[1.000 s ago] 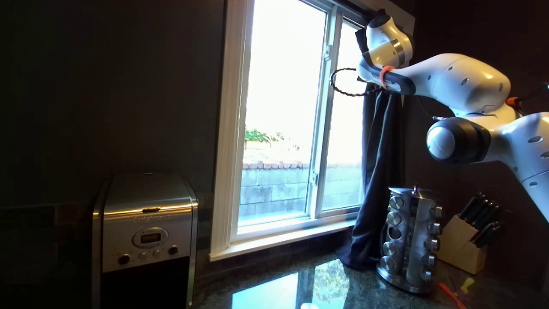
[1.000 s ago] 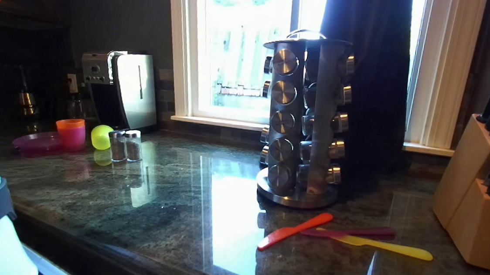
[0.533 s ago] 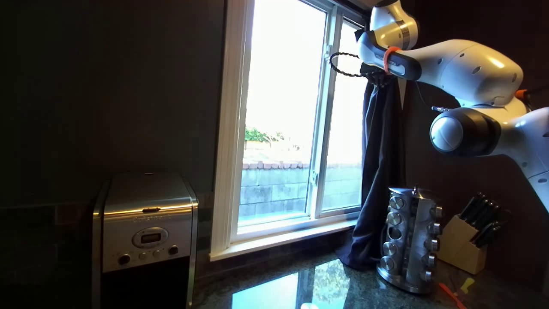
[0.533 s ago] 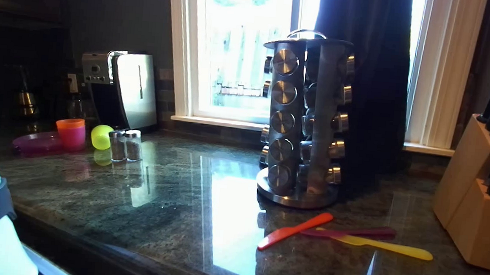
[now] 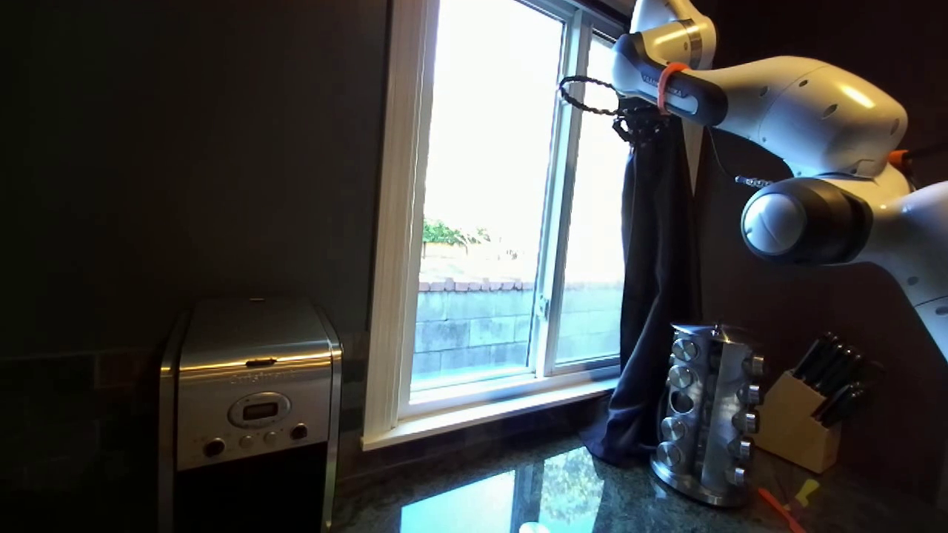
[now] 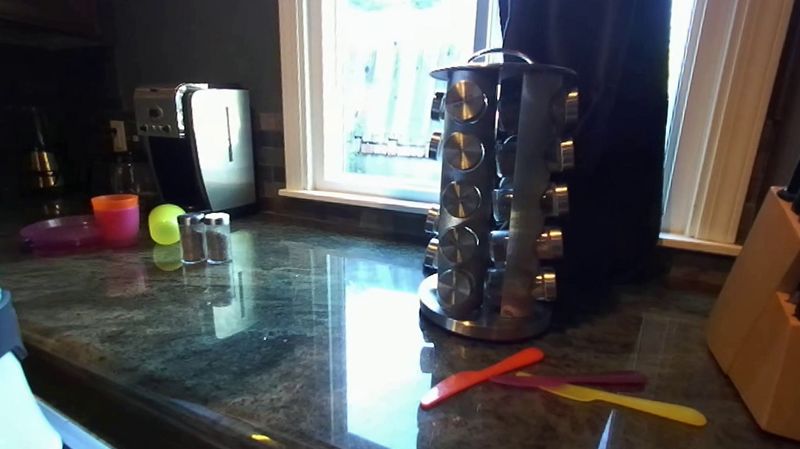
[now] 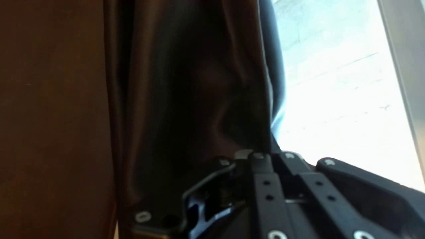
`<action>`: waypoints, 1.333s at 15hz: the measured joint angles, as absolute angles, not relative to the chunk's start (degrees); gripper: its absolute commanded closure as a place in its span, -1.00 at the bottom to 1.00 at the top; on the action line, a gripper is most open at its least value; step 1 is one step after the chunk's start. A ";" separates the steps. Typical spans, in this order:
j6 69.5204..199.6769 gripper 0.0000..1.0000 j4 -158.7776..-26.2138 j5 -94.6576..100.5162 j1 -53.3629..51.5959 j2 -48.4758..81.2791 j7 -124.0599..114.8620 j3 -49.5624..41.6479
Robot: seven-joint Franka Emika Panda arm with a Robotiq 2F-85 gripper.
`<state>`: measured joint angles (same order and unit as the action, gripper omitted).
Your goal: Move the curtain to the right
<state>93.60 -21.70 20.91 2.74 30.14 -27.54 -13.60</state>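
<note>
The dark curtain [image 5: 655,259] hangs in long folds over the right part of the window, and its lower end reaches the counter. In an exterior view the spice rack hides part of the curtain [image 6: 617,142]. My gripper [image 5: 643,124] is high up at the curtain, partly covered by the arm. The curtain [image 7: 199,79] fills the middle of the wrist view, and its edge runs down into the jaws. There the gripper [image 7: 272,154] is shut on the cloth; the fingertips themselves are dark and partly hidden.
A steel spice rack [image 6: 495,196] stands right before the curtain, with a knife block [image 5: 796,422] beside it. Plastic knives [image 6: 481,377] lie in front. A coffee maker [image 5: 255,385] is left of the window. A cable loop [image 5: 589,109] hangs out from the wrist.
The arm has risen, then shifted slightly left. In both exterior views the curtain's upper left edge has moved left, along with the gripper, which stays shut.
</note>
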 measured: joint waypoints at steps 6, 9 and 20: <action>91.93 0.99 -21.70 20.91 1.18 29.25 -19.45 -13.06; 91.17 0.99 -21.70 20.91 0.92 28.93 -15.70 -13.05; 73.72 -0.89 -21.66 35.19 -8.75 28.93 -25.37 -20.75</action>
<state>73.72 -21.66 35.19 -8.75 28.93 -25.37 -20.75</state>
